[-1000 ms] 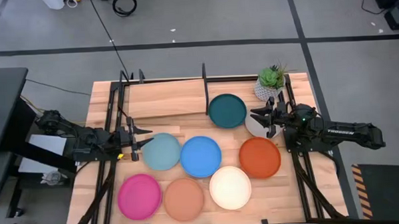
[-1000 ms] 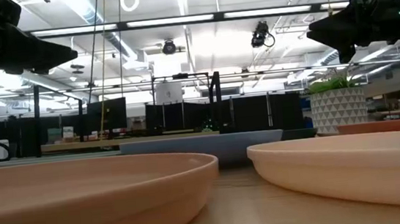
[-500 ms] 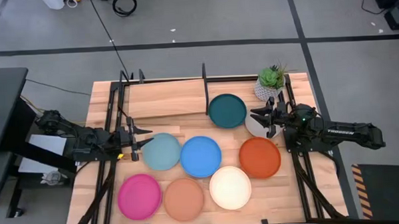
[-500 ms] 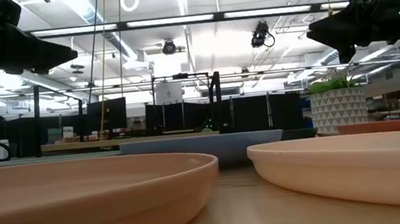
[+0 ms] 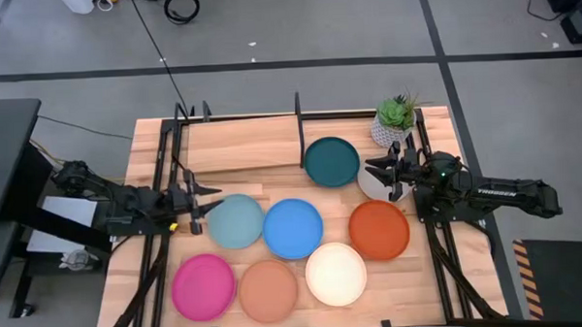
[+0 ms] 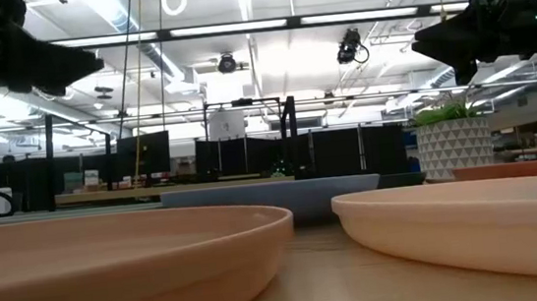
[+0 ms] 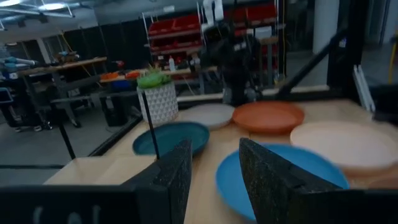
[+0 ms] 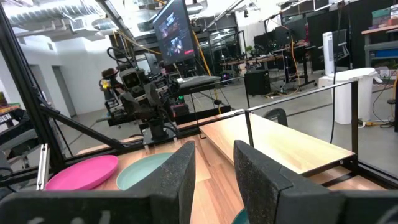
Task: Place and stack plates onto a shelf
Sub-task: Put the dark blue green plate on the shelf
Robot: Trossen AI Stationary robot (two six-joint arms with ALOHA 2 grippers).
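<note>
Checking claws: we see the left claw (image 5: 197,208) at the counter's left edge beside the pale blue-green plate (image 5: 236,222), fingers parted, nothing held.
Right claw: the right claw (image 5: 381,170) hangs near the right edge over the grey plate (image 5: 369,185), fingers apart a narrow gap, empty.
Plates: dark teal plate (image 5: 331,161) toward the far edge just beside the shelf; bright blue plate (image 5: 293,227) mid-counter; orange-red plate (image 5: 379,229) right; magenta plate (image 5: 203,287), tan plate (image 5: 268,290) and cream plate (image 5: 336,274) along the near edge.
Shelf: the shelf (image 5: 242,144) fills the far-left corner, no plate on it yet.
Handling: we judge the plates stiff, light, smooth, maybe slippery; hard or fragile we can't tell.
Grip: we'd pinch the raised rim, one finger inside and one outside, at a side clear of neighbours.
Risk: plates nearly touch, so a lift could nudge the next one.
</note>
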